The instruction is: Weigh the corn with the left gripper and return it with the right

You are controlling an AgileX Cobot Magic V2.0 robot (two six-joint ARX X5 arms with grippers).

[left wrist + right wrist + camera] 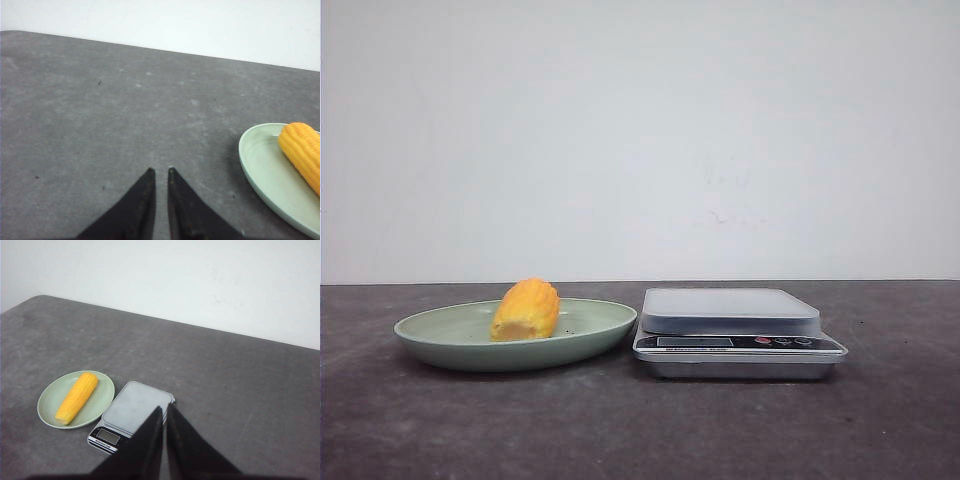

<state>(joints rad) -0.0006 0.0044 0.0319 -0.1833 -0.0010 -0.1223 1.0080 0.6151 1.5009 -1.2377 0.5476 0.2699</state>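
The corn [526, 310] lies on its side in a shallow pale-green plate [440, 338], yellow-orange with neat rows of bumpy kernels and a paler end facing the front camera. From the front it looks short and stubby, but the right wrist view shows the corn [77, 397] as a longer tapered cob lying across the round plate [48, 402]. Just beside the plate, on the robot's right, sits a scale [738, 333] with a flat, smooth grey platform, rounded corners and a shiny metal front strip with a display and small buttons. The tabletop [620, 430] is dark grey, matte and a bit speckled.

The front view shows neither arm. The left pincer [160, 172] hangs over bare tabletop beside the plate's rim, its black pointed fingers nearly together, holding nothing. The right pincer [164, 409] is well above the scale, also closed down to a thin slit and empty.
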